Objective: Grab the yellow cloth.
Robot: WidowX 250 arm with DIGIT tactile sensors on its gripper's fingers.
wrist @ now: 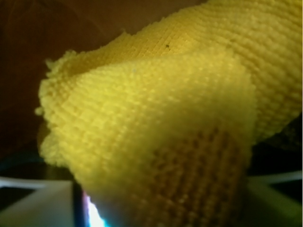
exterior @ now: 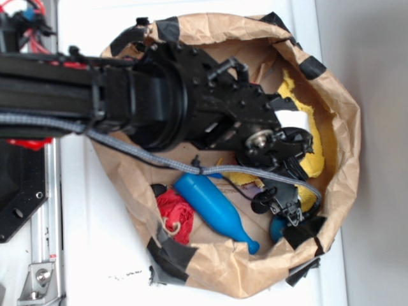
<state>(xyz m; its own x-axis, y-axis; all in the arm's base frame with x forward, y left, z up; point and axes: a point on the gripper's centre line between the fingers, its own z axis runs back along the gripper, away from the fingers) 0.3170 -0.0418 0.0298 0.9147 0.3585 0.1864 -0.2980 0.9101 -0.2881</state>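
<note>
Yellow cloth point(exterior: 313, 137): lies inside the paper bag, against its right wall; partly hidden by the arm in the exterior view; another yellow patch shows lower down, near the blue toy's top end; in the wrist view the cloth point(wrist: 156, 123) fills most of the picture, folded and close to the lens, terry weave plain to see
Hand point(exterior: 287, 197): black, down inside the bag at its lower right, over the cloth; the fingers are too dark and tangled with cable to make out; whether they are apart or together cannot be told; the wrist view shows no clear finger, only pale blurred shapes along the bottom edge
Arm point(exterior: 159, 95): black, reaches in from the left across the bag's upper half; a grey braided cable point(exterior: 134, 152) runs along it down toward the hand
Bag point(exterior: 344, 108): brown paper, rolled down at the rim, patched with black tape; sits on the white desk point(exterior: 95, 255)
Blue toy point(exterior: 213, 210): bottle-shaped, lies slantwise in the bag's lower middle, narrow end toward the lower right
Red bundle point(exterior: 175, 215): knitted, just left of the blue toy, touching or nearly so
</note>
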